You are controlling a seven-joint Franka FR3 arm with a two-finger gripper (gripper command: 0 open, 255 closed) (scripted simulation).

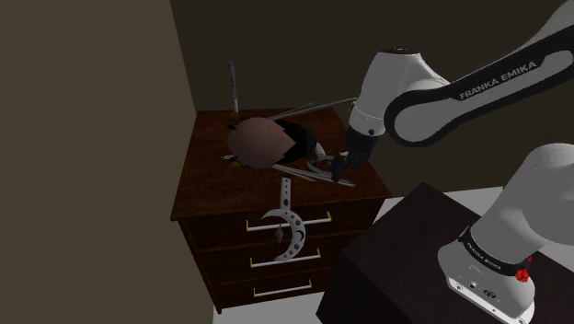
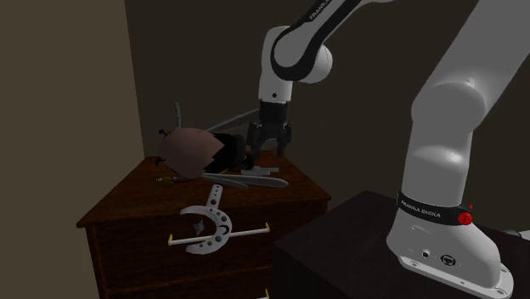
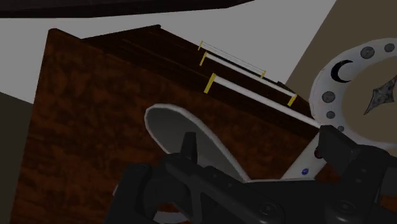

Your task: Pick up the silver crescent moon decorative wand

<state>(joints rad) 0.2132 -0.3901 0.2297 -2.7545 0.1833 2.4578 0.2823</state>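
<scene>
The silver crescent moon wand (image 1: 292, 230) lies at the front edge of a dark wooden dresser (image 1: 204, 175), its shaft on the top and its crescent hanging over the drawers. The second exterior view shows the wand (image 2: 212, 228) in the same pose. My gripper (image 1: 338, 167) hovers over the dresser top's right part, behind and to the right of the wand, apart from it. In the second exterior view the gripper (image 2: 268, 146) stands open with nothing held. From the wrist, the gripper (image 3: 259, 145) looks down over the front edge, with the crescent (image 3: 334, 76) beyond the right finger.
A brown rounded object (image 1: 258, 143) with a black piece behind it sits mid-dresser. Long grey flat blades (image 1: 311, 173) lie just under the gripper. A thin grey item (image 1: 233, 87) stands upright at the back. Walls close in behind and left. The dark stand (image 1: 396, 248) is at the lower right.
</scene>
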